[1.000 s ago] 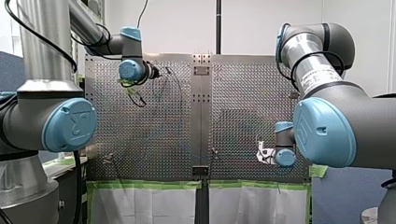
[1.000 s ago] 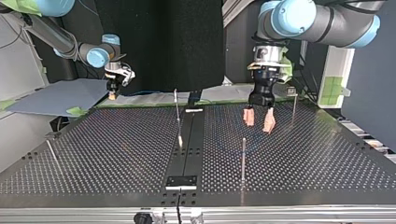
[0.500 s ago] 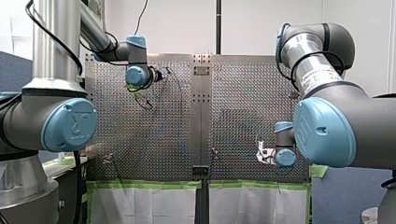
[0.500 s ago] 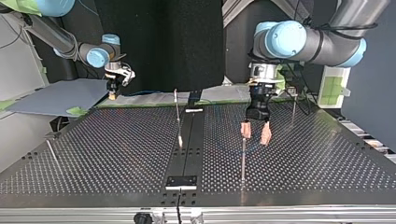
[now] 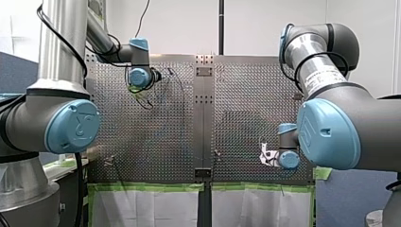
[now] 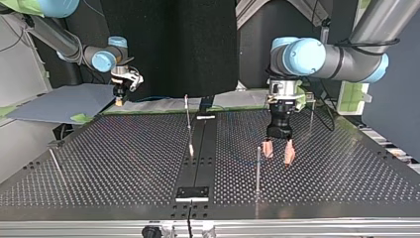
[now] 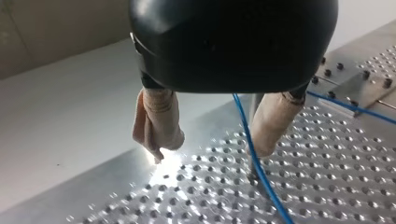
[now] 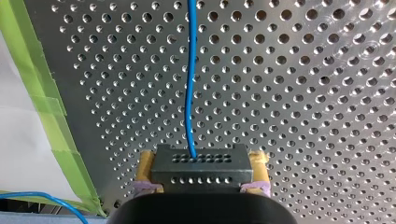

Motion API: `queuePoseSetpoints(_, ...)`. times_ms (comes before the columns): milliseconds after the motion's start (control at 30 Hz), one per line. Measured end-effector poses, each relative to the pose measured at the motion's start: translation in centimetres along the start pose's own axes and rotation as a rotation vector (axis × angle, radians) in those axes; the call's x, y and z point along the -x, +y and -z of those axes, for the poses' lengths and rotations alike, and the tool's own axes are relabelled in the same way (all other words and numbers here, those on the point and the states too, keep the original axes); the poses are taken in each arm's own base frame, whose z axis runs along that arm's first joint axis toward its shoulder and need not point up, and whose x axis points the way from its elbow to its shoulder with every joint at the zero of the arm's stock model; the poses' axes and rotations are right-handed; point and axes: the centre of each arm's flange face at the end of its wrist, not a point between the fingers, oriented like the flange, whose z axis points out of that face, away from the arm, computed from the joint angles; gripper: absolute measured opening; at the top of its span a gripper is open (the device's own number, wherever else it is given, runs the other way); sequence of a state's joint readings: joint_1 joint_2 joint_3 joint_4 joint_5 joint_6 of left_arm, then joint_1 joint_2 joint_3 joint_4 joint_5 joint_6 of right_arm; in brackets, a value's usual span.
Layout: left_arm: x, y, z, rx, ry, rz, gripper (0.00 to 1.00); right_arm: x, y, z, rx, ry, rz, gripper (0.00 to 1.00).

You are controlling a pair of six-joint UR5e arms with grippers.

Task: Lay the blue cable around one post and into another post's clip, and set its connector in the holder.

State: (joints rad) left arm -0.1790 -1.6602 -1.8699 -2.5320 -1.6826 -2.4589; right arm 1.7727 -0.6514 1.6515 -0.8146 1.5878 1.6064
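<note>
The blue cable point(image 8: 190, 84) runs away over the perforated table from a dark grey connector point(image 8: 201, 173). My right gripper point(image 8: 201, 161) is shut on that connector, yellow pads on both its sides; it hangs at the top view's far left point(image 6: 119, 95). My left gripper point(image 6: 278, 151) stands open just above the table, beside a thin post point(image 6: 258, 168). In the left wrist view the blue cable point(image 7: 254, 158) passes between its beige fingers point(image 7: 159, 121), close to one of them, in front of a post point(image 7: 255, 112). My left gripper point(image 7: 210, 149) holds nothing.
More thin posts stand on the table: one in the middle point(image 6: 187, 115), one at the top view's right rear point(image 6: 312, 116), one leaning at its left point(image 6: 53, 161). A black plate point(image 6: 192, 192) sits on the centre strip near the top view's front edge. Green tape point(image 8: 56, 121) lines the table's edge.
My left gripper has moved down and toward the top view's front, ending next to the near post, still open. My right gripper has stayed put with the connector.
</note>
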Motion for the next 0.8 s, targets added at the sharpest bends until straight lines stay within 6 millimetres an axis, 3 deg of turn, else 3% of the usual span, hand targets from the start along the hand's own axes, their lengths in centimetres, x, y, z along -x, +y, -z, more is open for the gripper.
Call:
queuePoseSetpoints(333, -2.0, 2.1, -1.1, 0.022, 0.037, -0.005, 1.00, 0.0, 0.0, 0.0, 0.000, -0.001, -0.002, 0.00)
queuePoseSetpoints(800, 0.7, 1.6, -4.3, 0.009, -0.019, -0.011, 1.00, 0.0, 0.0, 0.0, 0.000, 0.000, -0.002, 0.00)
